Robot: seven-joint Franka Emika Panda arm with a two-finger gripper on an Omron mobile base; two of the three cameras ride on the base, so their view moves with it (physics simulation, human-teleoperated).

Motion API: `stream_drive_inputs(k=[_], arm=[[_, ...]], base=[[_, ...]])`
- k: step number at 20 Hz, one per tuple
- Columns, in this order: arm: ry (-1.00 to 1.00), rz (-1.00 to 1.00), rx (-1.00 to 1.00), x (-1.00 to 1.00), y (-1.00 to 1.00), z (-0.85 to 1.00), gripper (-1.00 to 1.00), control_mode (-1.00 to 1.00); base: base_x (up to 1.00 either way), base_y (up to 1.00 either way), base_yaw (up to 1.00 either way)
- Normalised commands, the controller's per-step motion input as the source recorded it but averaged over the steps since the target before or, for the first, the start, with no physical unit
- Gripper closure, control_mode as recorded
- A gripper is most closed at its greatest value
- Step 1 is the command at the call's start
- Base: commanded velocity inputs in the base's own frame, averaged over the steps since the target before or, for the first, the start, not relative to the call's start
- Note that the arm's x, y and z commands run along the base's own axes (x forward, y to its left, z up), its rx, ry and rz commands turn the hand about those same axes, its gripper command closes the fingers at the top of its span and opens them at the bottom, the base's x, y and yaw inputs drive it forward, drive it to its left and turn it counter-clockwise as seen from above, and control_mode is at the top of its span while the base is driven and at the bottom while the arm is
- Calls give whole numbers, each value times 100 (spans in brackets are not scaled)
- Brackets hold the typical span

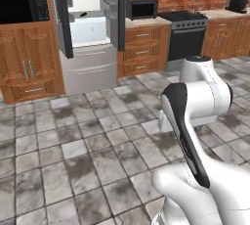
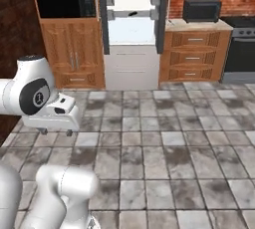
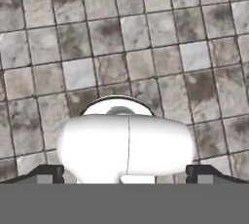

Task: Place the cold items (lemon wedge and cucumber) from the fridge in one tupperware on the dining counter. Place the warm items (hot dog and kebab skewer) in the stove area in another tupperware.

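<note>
Claw (image 3: pixel 124 172) was spread wide, holding nothing, pointing down at the floor tiles (image 3: pixel 146 33). Far ahead of it stood the open fridge (image 2: pixel 130 29), with a small dark thing, maybe the cucumber (image 2: pixel 132 13), on a shelf.

The tall grey steel fridge (image 1: pixel 90 28) stands against the far wall with both upper doors swung wide open, their dark edges framing a bright white interior with shelves, and two closed grey drawers below. On a shelf inside lies a small dark elongated item (image 2: pixel 132 13), too small to tell for certain whether it is the cucumber. Further right along the same wall, past a run of brown wooden drawer cabinets, sits the stove area (image 1: pixel 188 35): a black range with a dark oven door, steel trim and burners on top, its door closed.
</note>
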Motion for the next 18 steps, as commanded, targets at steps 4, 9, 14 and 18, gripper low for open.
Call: stream_drive_inputs(k=[4,9,14,18], arm=[[0,0,0,0,0,0,-100,100],[0,0,0,0,0,0,-100,100],[0,0,0,0,0,0,-100,100],[0,0,0,0,0,0,-100,100]], base=[[100,-2,23],[100,-15,12],[100,-1,1],[100,-7,0]])
